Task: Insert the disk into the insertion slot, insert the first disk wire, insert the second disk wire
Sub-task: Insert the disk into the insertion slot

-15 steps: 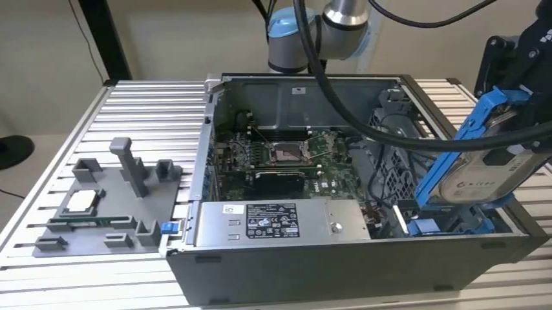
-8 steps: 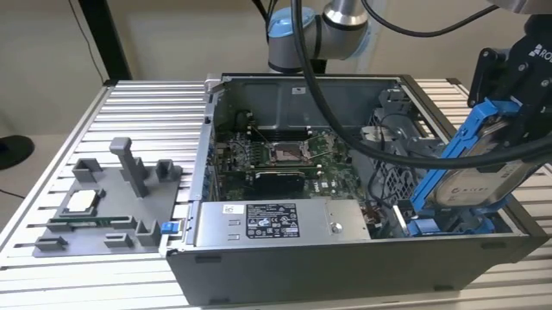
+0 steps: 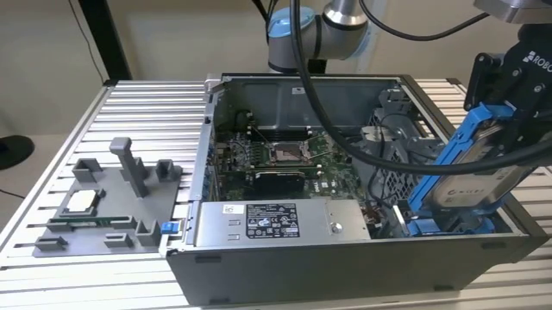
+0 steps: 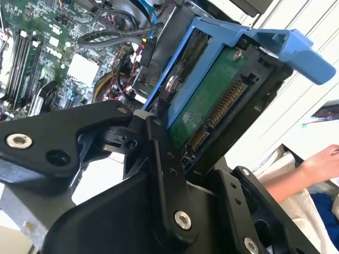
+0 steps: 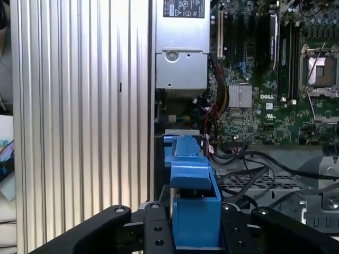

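The gripper point(image 3: 507, 113) has its fingers point(image 4: 159, 132) closed on the blue frame of the disk point(image 3: 470, 184). It holds the disk tilted over the corner of the open computer case point(image 3: 345, 261), beside the power-supply box point(image 3: 276, 223). The disk's lower end is just at the insertion slot point(image 3: 431, 226). I think the tilt is the danger: the frame can jam on the slot's edge, or it can pinch the black cables point(image 3: 388, 161) passing near.

Ribbed alu table point(image 3: 142, 103) w/ PC case point(image 3: 345, 271), grey jig point(image 3: 129, 208)
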Robot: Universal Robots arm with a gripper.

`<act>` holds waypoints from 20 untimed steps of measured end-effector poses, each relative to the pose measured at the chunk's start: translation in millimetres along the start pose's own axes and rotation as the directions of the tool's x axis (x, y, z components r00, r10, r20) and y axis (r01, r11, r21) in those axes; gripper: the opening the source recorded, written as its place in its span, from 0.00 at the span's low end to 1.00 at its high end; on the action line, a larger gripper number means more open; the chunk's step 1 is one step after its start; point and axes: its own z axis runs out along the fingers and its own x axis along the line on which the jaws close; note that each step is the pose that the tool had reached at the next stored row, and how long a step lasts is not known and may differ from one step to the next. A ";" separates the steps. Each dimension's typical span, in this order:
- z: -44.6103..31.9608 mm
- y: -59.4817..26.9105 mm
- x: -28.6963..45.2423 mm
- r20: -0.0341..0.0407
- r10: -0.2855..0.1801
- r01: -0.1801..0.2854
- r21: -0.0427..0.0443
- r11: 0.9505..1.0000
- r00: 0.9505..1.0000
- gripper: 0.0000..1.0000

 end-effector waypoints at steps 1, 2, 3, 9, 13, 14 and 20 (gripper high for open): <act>1.2 0.0 -0.8 0.002 0.000 0.000 0.001 1.000 1.000 0.00; 2.2 0.0 -1.6 0.002 0.000 0.000 0.002 1.000 1.000 0.00; 3.5 -0.1 -2.2 0.004 0.000 0.000 0.004 1.000 1.000 0.00; 13.0 -0.4 -2.8 0.009 -0.001 0.001 0.007 1.000 1.000 0.00; 17.8 -0.6 -3.6 0.018 -0.001 0.001 0.010 1.000 1.000 0.00; 18.7 -0.6 -3.8 0.020 -0.001 0.001 0.011 1.000 1.000 0.00; 26.4 -1.0 -4.4 0.033 -0.002 0.001 0.015 1.000 0.999 0.00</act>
